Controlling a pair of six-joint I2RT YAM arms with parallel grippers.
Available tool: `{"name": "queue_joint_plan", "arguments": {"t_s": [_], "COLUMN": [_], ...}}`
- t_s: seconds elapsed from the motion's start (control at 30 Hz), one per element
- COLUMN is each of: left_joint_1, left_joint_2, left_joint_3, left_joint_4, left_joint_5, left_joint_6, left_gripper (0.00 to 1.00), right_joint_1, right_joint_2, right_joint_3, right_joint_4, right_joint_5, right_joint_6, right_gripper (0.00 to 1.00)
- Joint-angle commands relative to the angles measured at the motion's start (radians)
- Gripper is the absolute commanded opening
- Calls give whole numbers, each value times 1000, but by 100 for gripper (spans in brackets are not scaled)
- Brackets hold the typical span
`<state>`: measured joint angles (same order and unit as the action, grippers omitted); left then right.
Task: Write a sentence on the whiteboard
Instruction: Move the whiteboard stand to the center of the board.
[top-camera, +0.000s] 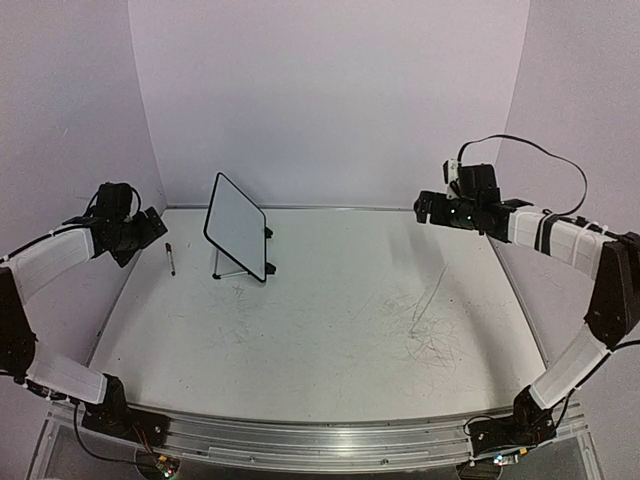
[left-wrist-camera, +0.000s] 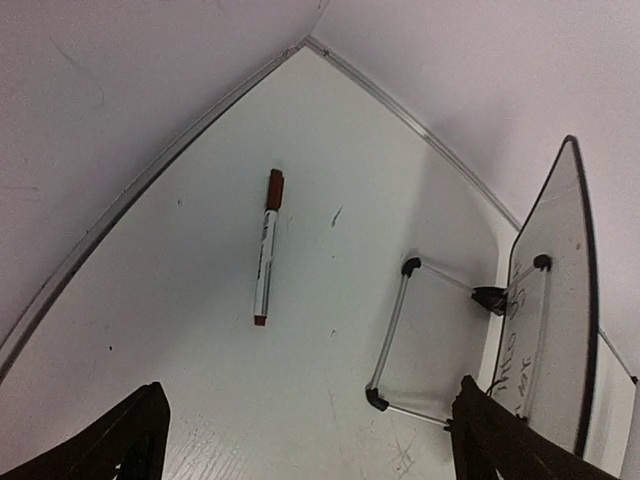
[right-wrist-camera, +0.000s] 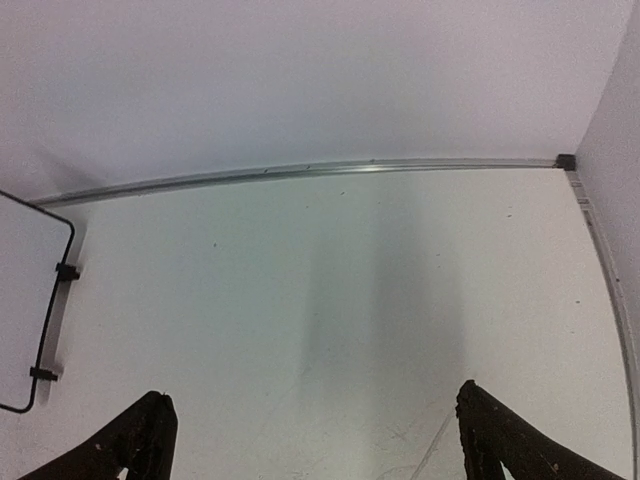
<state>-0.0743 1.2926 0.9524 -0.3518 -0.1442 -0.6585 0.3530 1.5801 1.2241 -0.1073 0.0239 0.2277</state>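
Whiteboard — propped on its wire stand at the far left of the table, leaning back. Its front is still blank; you see only dark handwriting low on the back of the board in the left wrist view, at too steep an angle to read. Marker: flat on the table just left of the board, not touching it. Your left gripper hovers above and left of the marker, fingers spread wide, holding nothing. Your right gripper hangs over the far right — likewise wide open and empty. Grey scribbles mark the tabletop at right.
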Motion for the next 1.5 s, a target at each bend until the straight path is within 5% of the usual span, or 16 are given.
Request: {"name": "queue_joint_plan", "arguments": {"t_s": [0.0,0.2,0.5,0.77,1.0,1.47], "left_joint_1": [16,17,15,15,3,-41], "left_joint_2": [65,106,301,719,949,1054], "left_joint_3": [-8,-54,-33,322,607,697], "left_joint_4": [-6,43,179,217,215,211], "left_joint_5": [119,224,407,502,517,671], "left_joint_6": [-63,-73,-97,-13,7,87], "left_gripper": [99,99,76,56,51,27], "right_joint_1": [64,197,288,299,300,299], "right_joint_2": [105,294,545,462,333,294], "right_joint_3": [41,138,361,243,71,49], "right_joint_4": [29,185,262,273,277,294], "right_joint_5": [-223,-377,-550,-494,-399,-382], "right_joint_6": [-84,-117,8,19,2,18], "right_gripper": [98,95,86,87,87,88]}}
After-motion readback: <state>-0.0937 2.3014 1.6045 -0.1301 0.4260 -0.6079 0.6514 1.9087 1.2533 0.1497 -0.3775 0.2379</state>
